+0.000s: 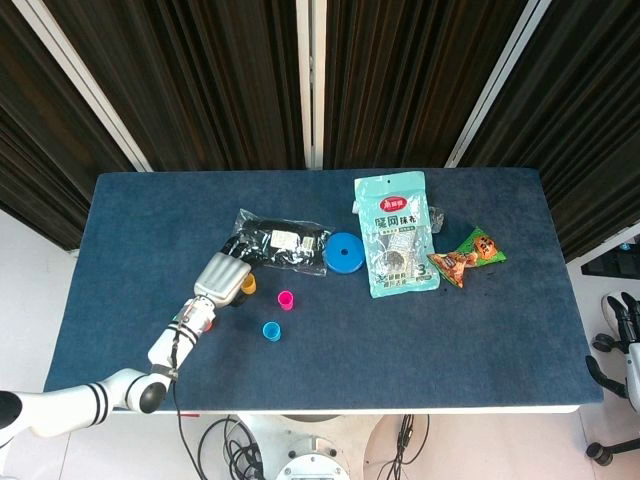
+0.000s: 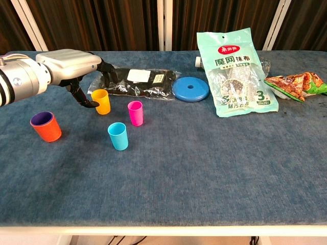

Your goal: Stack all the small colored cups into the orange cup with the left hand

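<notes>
The orange cup, with a purple cup nested in it, stands at the near left; in the head view my left arm hides it. A yellow cup, a pink cup and a blue cup stand apart to its right. My left hand is low beside the yellow cup with its fingers spread, thumb on the cup's left and the other fingers behind it, holding nothing. In the head view the left hand covers only the left edge of that cup. My right hand hangs off the table's right edge, empty.
A black packet in clear plastic lies just behind the yellow cup. A blue disc, a green cloth packet and a snack bag lie further right. The blue table has bare cloth along the front.
</notes>
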Controlling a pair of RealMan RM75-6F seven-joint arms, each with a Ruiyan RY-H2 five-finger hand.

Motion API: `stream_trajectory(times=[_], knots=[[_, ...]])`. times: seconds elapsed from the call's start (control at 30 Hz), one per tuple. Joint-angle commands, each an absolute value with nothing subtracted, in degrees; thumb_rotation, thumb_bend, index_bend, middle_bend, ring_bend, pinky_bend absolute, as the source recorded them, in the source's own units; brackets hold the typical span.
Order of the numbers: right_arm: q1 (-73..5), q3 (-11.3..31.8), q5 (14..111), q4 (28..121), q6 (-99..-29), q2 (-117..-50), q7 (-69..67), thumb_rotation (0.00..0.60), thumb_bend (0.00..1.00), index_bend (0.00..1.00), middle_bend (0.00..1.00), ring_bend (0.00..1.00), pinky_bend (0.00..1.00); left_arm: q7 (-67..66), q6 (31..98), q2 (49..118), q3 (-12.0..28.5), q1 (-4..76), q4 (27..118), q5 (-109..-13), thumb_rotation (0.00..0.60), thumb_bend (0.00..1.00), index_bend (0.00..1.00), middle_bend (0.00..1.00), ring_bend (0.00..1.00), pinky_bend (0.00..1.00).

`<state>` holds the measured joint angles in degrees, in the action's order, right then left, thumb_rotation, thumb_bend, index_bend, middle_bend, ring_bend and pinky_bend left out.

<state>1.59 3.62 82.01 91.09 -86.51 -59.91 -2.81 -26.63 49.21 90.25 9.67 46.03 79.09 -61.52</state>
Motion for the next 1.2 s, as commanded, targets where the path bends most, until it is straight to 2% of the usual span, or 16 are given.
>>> stream_trajectory(times=[0.03,0.3,0.8,1.03,1.2], knots=[[1.6,3.6,82.0,91.1,-86.4,-59.9,-2.8,0.600,0.24,0.00,0.00,0.00,0.00,-26.6,49.1,90.6,9.4,46.2,78.6,-60.9,0.600,0.25,0.30,0.32,0.09,0.04],[1.6,3.5,81.7,90.9,-85.8,-59.9,-3.0,0.600,0.24,0.00,0.00,0.00,0.00,-27.3,49.6,91.4,8.7,46.4,77.4,-59.7,0.600,0.26,0.38,0.38,0.12,0.04],[1.2,3.2,81.5,91.0,-84.4,-59.6,-3.4,0.600,0.24,0.00,0.00,0.00,0.00,-26.0,51.8,92.1,8.7,46.3,76.4,-60.9,0.600,0.31,0.44,0.49,0.19,0.06],[1.1,3.4,81.5,91.0,-84.5,-59.3,-3.5,0.600,0.24,0.00,0.00,0.00,0.00,-25.4,55.7,86.6,10.0,44.5,84.2,-61.1,0.600,0.31,0.45,0.51,0.19,0.06],[1.1,3.7,81.5,91.0,-84.7,-59.1,-4.1,0.600,0.24,0.00,0.00,0.00,0.00,-27.3,59.2,79.3,8.2,41.3,94.0,-61.5,0.600,0.31,0.48,0.53,0.19,0.06]])
